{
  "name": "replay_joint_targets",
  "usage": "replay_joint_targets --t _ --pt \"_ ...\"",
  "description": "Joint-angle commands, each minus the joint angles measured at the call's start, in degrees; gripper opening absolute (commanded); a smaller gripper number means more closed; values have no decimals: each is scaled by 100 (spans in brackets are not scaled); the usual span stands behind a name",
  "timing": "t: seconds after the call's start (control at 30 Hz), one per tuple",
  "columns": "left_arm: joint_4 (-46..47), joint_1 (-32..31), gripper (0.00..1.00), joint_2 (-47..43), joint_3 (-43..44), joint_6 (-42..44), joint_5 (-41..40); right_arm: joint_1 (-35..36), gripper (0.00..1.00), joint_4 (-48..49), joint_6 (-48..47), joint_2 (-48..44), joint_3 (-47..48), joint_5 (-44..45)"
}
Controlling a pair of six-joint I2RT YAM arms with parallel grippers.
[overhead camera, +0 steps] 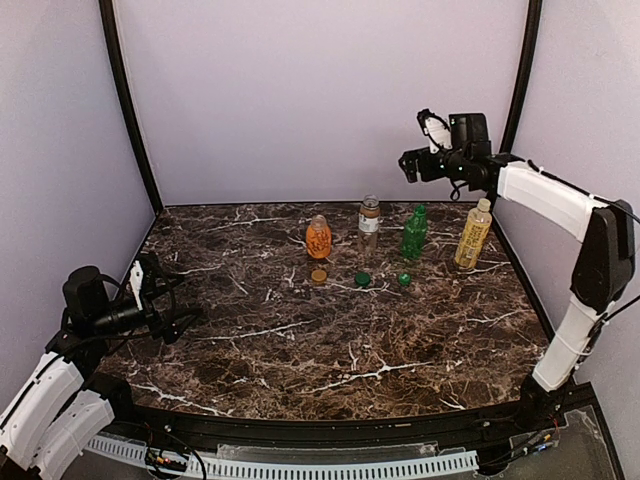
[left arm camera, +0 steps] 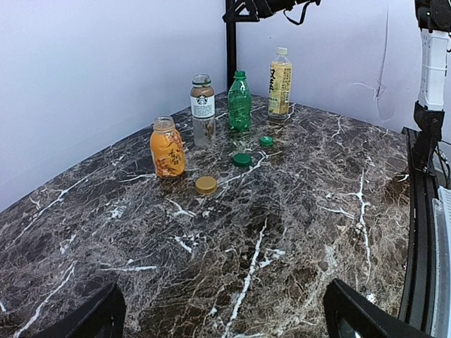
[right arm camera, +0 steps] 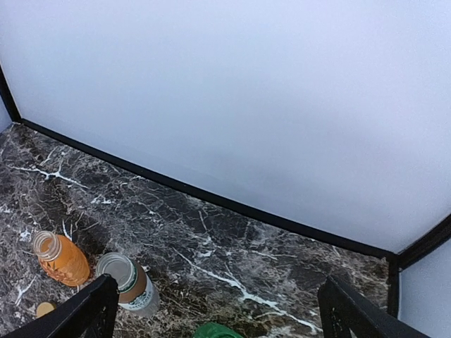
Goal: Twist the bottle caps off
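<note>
Four bottles stand in a row at the back of the table. The orange bottle (overhead camera: 318, 238) and the clear labelled bottle (overhead camera: 369, 225) have open mouths (right arm camera: 46, 244). A green bottle (overhead camera: 414, 232) stands beside them. The yellow bottle (overhead camera: 472, 234) carries a pale yellow cap (left arm camera: 282, 51). In front of the row lie a tan-gold cap (overhead camera: 318, 274), a dark green cap (overhead camera: 362, 279) and a bright green cap (overhead camera: 404, 279). My right gripper (overhead camera: 408, 168) hovers open high above the row, nothing between its fingers (right arm camera: 84, 317). My left gripper (overhead camera: 185, 303) is open and empty, well above the table at the left.
The dark marble table (overhead camera: 330, 350) is enclosed by pale walls with black corner posts (overhead camera: 130, 110). My right arm (overhead camera: 560, 200) reaches along the right wall above the yellow bottle. A black rail (overhead camera: 320, 425) runs along the near edge.
</note>
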Motion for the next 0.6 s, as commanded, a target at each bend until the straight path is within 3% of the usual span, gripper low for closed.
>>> replay_joint_targets --t 0.0,0.1,0.2,0.37,0.57 --pt "11 38 99 -76 -101 -17 90 -177 99 -2823 138 -139 1135 1093" --pt "25 37 99 -93 -109 -15 118 -408 99 -3685 321 -291 1290 1816" --pt "40 37 99 -114 -114 -12 131 -781 96 -4051 555 -442 1103 1946" --pt "33 39 99 -132 -117 -8 154 -1390 78 -4288 905 -421 1002 1056" --pt "13 42 99 -148 -110 28 159 -1589 75 -4237 1063 -228 967 369"
